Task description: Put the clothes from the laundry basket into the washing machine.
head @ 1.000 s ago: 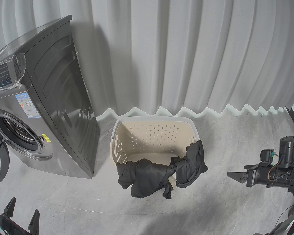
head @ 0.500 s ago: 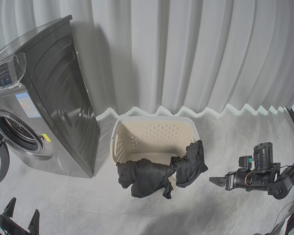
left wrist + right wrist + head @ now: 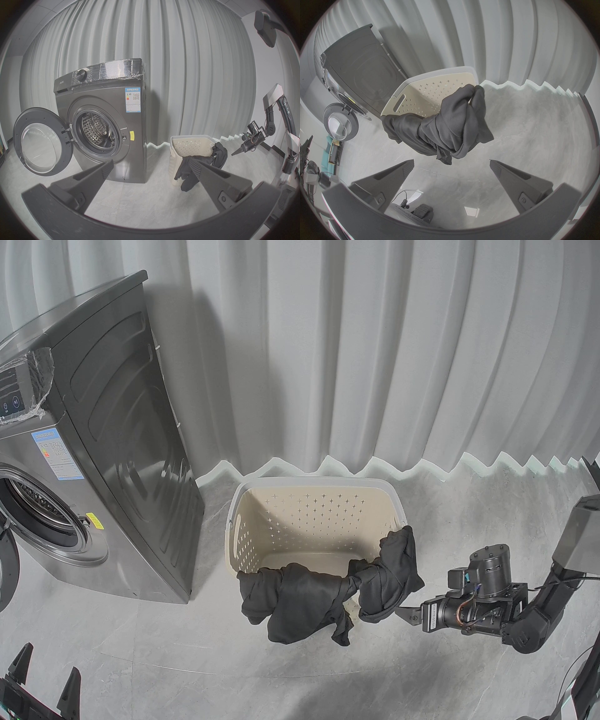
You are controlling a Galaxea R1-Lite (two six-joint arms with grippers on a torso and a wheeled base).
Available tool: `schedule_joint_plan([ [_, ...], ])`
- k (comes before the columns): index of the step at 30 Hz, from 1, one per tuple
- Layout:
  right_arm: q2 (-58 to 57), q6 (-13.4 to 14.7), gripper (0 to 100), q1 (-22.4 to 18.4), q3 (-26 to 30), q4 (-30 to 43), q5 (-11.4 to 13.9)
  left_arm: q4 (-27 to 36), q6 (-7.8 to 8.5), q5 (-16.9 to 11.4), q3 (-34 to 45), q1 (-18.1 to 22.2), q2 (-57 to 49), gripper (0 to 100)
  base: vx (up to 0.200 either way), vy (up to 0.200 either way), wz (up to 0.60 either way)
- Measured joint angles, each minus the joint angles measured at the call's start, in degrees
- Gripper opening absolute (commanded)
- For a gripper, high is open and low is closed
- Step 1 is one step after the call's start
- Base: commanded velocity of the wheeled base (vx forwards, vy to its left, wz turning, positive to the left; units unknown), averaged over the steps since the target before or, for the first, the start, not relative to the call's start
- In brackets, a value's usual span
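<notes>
Right end effector (image 3: 405,614) (fingers spread) has neared the dark clothes (image 3: 306,602) draped over the laundry basket (image 3: 312,481)

Item count: one washing machine (image 3: 94,446), one laundry basket (image 3: 315,515), one dark clothes bundle (image 3: 300,602), two grippers: left gripper (image 3: 49,662), right gripper (image 3: 405,614).

We face a white pleated curtain (image 3: 375,352). Below its wavy hem, pale grey marbled floor (image 3: 187,646) spreads towards us.
</notes>
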Motion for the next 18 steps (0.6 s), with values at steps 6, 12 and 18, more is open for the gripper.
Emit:
schedule_joint_plan([
  [6,5.0,0.1,100,1.2,-4.3,-0.1,-1.0,0.0,0.0,0.0,0.0,0.0,0.0,100,0.0,0.0,0.0],
  [12,8.5,0.3,100,1.5,-7.6,-0.3,-1.4,0.0,0.0,0.0,0.0,0.0,0.0,100,0.0,0.0,0.0],
  [18,11.2,1.3,100,1.4,-10.0,-1.2,-1.4,0.0,0.0,0.0,0.0,0.0,0.0,100,0.0,0.0,0.0],
])
